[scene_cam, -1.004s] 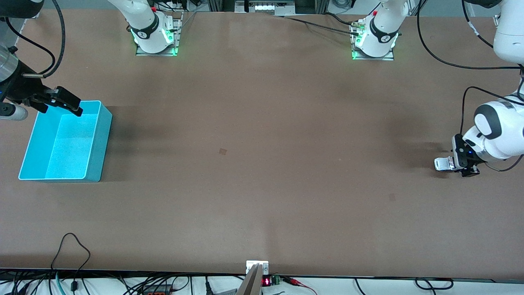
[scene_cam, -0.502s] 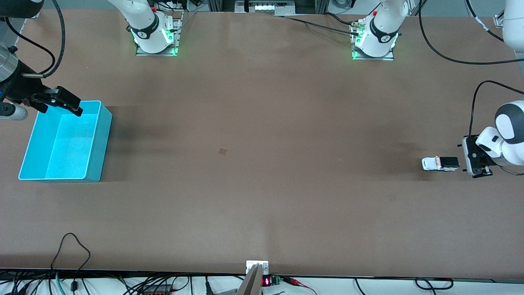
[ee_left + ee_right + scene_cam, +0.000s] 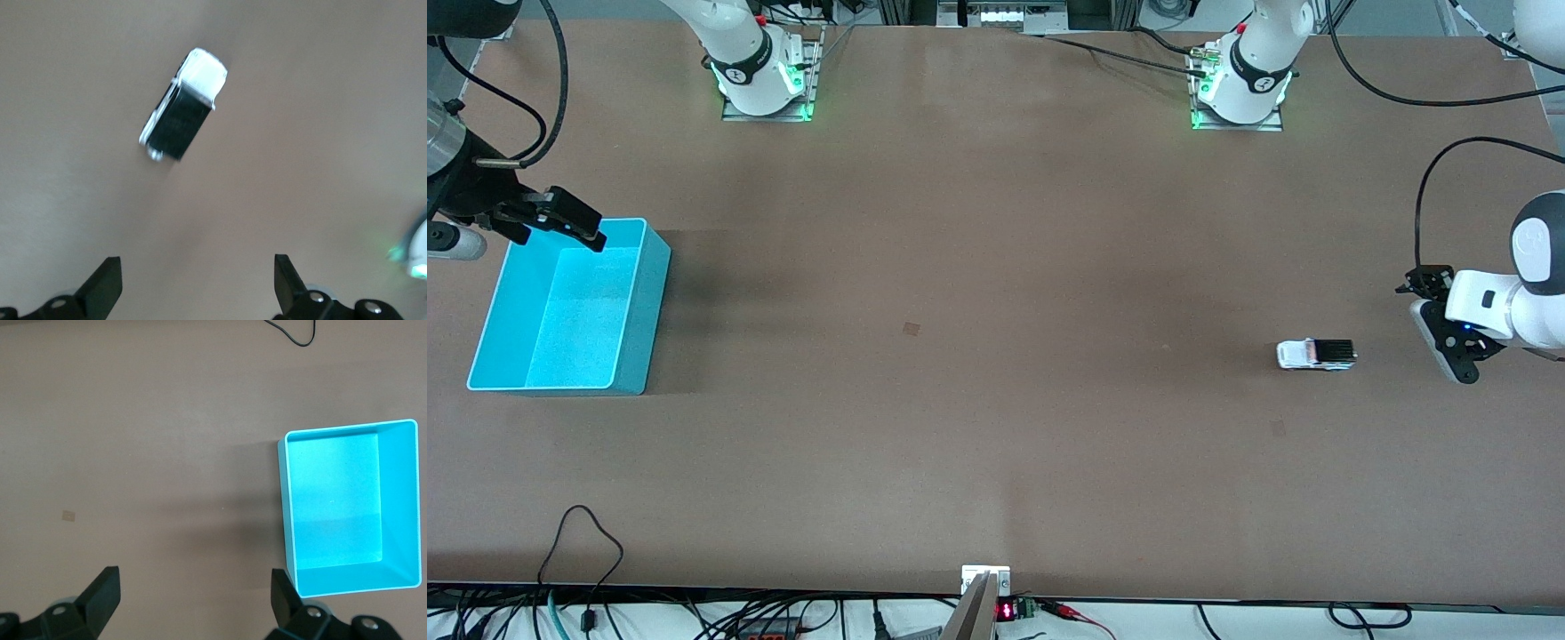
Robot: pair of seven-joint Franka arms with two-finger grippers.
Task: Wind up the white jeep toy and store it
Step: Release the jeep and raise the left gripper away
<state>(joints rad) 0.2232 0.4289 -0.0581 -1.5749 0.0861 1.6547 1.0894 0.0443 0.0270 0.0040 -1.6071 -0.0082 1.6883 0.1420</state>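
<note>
The white jeep toy (image 3: 1316, 355), with a black roof, stands alone on the brown table toward the left arm's end. It also shows in the left wrist view (image 3: 183, 113). My left gripper (image 3: 1439, 327) is open and empty, high over the table a short way from the jeep's rear, nearer that table end. In its wrist view (image 3: 197, 267) nothing lies between the fingers. The turquoise bin (image 3: 640, 302) stands empty at the right arm's end. My right gripper (image 3: 560, 233) hangs open and empty over the bin's corner farthest from the front camera. The bin shows in the right wrist view (image 3: 397, 500).
A small square mark (image 3: 911, 328) lies on the table's middle and shows in the right wrist view (image 3: 67, 515). The arm bases (image 3: 763, 80) (image 3: 1238, 89) stand along the edge farthest from the front camera. Cables (image 3: 587, 533) trail over the nearest edge.
My left gripper has let go of the jeep and drawn back toward its table end. The jeep has rolled across the table toward the right arm's end. The right arm has not moved.
</note>
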